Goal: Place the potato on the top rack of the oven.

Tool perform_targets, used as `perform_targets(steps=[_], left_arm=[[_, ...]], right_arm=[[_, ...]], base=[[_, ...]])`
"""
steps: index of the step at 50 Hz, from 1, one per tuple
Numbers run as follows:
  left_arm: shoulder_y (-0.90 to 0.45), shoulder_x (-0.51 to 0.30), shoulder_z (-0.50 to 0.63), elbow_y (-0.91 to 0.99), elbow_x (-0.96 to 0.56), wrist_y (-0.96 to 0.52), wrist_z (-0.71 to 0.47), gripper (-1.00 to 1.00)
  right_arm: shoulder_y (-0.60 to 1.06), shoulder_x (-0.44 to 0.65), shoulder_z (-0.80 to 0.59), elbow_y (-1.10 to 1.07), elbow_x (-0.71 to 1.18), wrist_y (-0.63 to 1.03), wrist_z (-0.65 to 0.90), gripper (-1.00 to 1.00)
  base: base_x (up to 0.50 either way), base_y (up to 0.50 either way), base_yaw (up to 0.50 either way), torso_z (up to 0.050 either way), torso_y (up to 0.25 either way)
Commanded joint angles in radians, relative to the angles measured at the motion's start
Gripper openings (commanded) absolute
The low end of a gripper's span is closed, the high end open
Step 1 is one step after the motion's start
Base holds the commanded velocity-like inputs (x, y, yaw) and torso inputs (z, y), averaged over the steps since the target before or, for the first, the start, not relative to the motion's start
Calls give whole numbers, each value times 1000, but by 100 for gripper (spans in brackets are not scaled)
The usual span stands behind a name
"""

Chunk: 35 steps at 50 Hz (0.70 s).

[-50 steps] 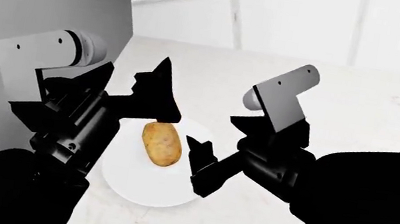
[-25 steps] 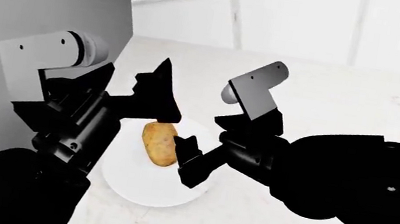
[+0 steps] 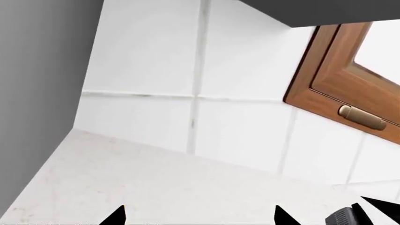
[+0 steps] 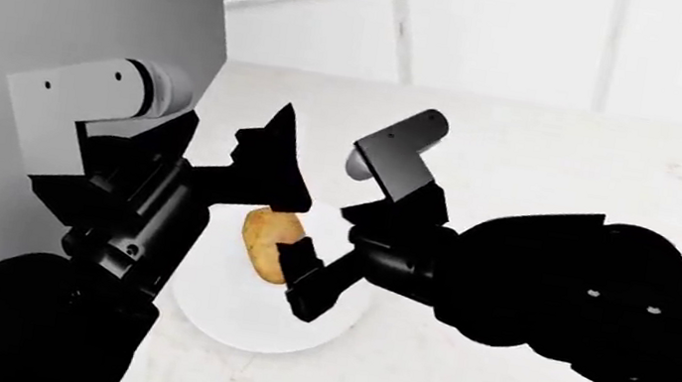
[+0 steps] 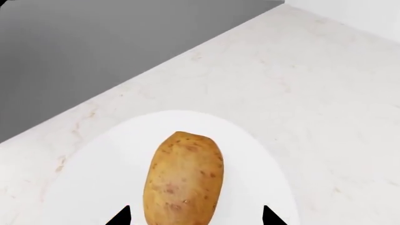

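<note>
Potato (image 5: pixel 182 180) lies on white plate (image 5: pixel 93 178), marble counter (image 4: pixel 558 171). Right gripper (image 5: pixel 195 216) jaws spread wide, straddling potato, gripping nothing. Left gripper (image 3: pixel 198 216) jaws apart, empty.

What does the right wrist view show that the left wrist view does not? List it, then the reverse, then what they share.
Only the right wrist view: the potato lying on the white plate, framed between the right hand's open fingertips.

Only the left wrist view: the white tiled wall, a wooden window frame with a brass latch, and the left hand's open fingertips over bare counter.

Both: the pale marble countertop and a grey panel beside it.
</note>
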Motion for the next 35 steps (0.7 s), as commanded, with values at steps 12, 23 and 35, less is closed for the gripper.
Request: perform_targets(steps=[12, 23, 35], left_arm=[[4, -8, 10, -6, 8, 16, 7, 100], [7, -13, 15, -12, 15, 25, 18, 100], [12, -13, 25, -19, 31, 34, 28, 100]], right_arm=[[45, -45, -85, 96, -62, -15, -80, 100], [50, -63, -103, 133, -53, -6, -88, 100], [51, -63, -111, 143, -63, -36, -122, 100]], base=[[0, 0, 0, 0, 0], [0, 0, 0, 0, 0], [0, 0, 0, 0, 0]])
